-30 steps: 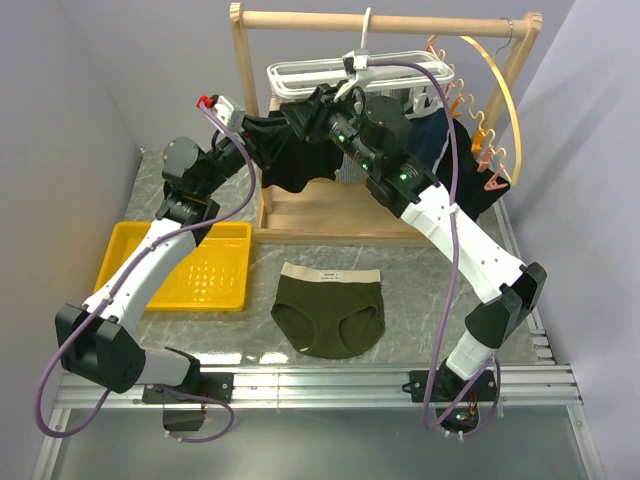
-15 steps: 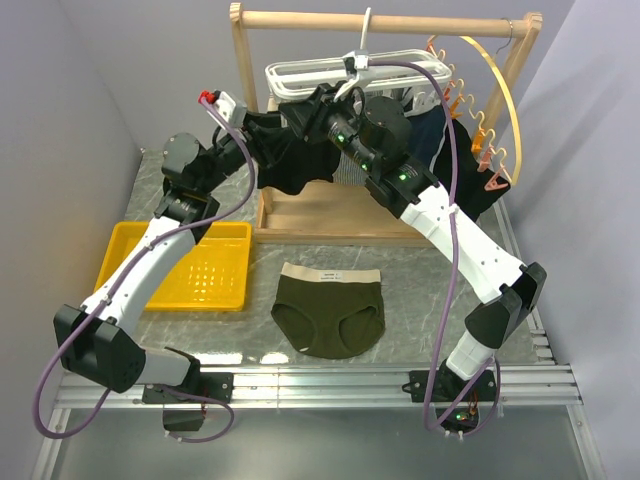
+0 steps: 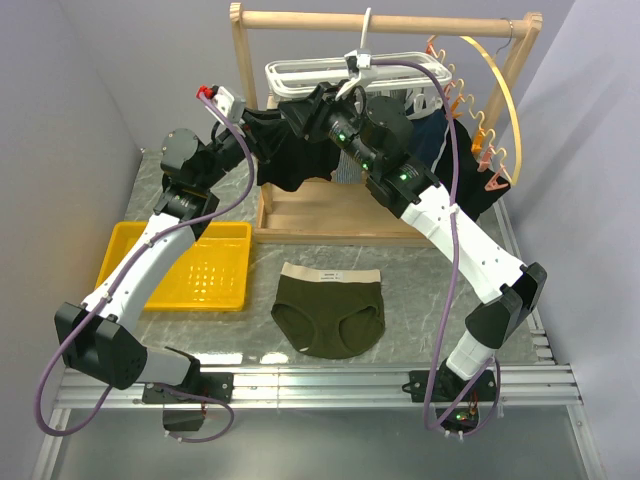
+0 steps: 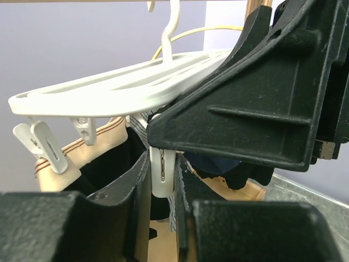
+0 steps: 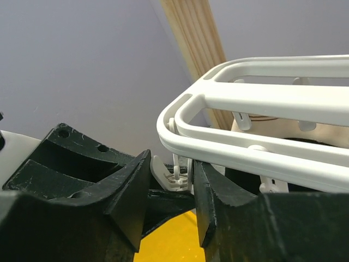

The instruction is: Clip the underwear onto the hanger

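The olive underwear (image 3: 330, 315) with its beige waistband lies flat on the table near the front, and neither gripper touches it. The white hanger (image 3: 300, 72) hangs by its hook from the wooden rail. Both arms are raised to its left end. In the left wrist view my left gripper (image 4: 162, 161) is shut on the lower part of a white clip (image 4: 162, 177). My right gripper (image 5: 172, 161) is opening around a clip (image 5: 181, 176) under the hanger's corner (image 5: 180, 117). Its black body (image 4: 256, 93) sits just above the left fingers.
A black garment (image 3: 290, 160) and a navy one (image 3: 430, 140) hang on the hanger. A wooden rack (image 3: 385, 20) with a base board (image 3: 330, 215) holds a curved hoop with orange clips (image 3: 505, 100). A yellow tray (image 3: 180, 265) sits at the left.
The left wrist has risen slightly and the hanger's left end has shifted a little with it. The right arm and the underwear have stayed put.
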